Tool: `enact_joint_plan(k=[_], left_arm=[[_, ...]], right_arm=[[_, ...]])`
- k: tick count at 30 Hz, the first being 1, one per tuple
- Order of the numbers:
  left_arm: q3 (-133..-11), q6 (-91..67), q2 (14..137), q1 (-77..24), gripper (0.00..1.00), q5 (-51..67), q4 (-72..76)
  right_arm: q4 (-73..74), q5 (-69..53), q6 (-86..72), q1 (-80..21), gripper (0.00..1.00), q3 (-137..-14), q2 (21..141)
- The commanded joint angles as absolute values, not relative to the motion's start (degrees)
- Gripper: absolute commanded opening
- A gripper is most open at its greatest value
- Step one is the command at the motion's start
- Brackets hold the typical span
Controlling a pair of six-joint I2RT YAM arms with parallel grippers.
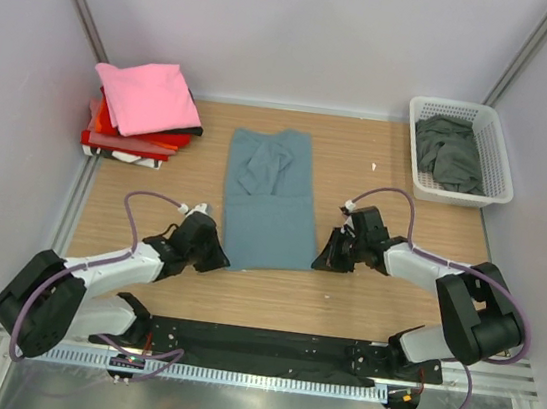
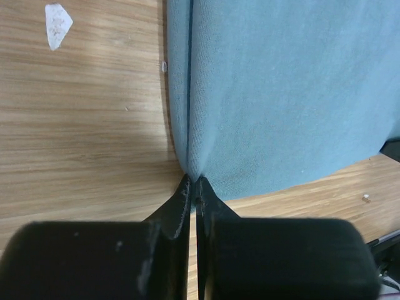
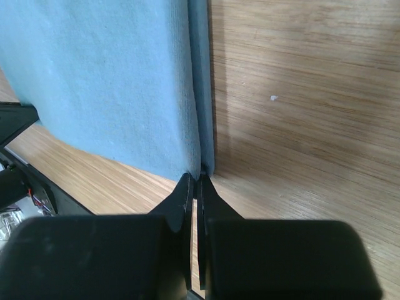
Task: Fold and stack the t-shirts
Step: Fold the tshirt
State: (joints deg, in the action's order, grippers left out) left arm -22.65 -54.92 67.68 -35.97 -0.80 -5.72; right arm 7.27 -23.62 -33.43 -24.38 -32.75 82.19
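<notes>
Now the slate-blue t-shirt (image 1: 269, 199) lies as a long folded strip mid-desk (image 1: 382, 300). The left gripper (image 2: 192, 184) is pinched on its near-left corner and the right gripper (image 3: 195, 180) on its near-right corner. Best to lift both corners level and carry the hem to the collar end, edges aligned. The folded stack (image 1: 131, 140), pink shirt (image 1: 146, 97) on top, sits far left. The basket (image 1: 453, 196) holding the grey-green shirt (image 1: 452, 152) sits far right. Neither blocks the fold.
</notes>
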Motion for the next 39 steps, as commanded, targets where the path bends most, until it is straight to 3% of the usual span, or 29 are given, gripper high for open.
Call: enact_joint_plan(k=[1, 17, 23, 30, 39], left_arm=[[-21.0, -54.2, 66.5, -35.9, 0.0, 1.5, -11.0], [-24.2, -58.2, 54.0, -37.2, 0.0, 7.6, -24.6], [-35.8, -56.3, 51.9, -37.3, 0.0, 3.8, -40.1], [-52.7, -49.9, 59.8, -35.0, 0.0, -2.3, -47.9], [-66.2, -40.9, 73.3, -23.5, 0.0, 4.0, -47.7]], right_arm=[[5.4, -23.6, -33.7, -24.4, 0.01, -32.3, 80.9], [16.5, -25.1, -38.4, -24.6, 0.01, -27.5, 58.3], [20.1, -26.7, -41.5, -25.1, 0.01, -31.0, 51.9], [26.5, -20.4, -35.6, -25.0, 0.01, -46.7, 61.5], [27.9, -17.1, -29.1, -24.1, 0.01, -63.4, 79.0]])
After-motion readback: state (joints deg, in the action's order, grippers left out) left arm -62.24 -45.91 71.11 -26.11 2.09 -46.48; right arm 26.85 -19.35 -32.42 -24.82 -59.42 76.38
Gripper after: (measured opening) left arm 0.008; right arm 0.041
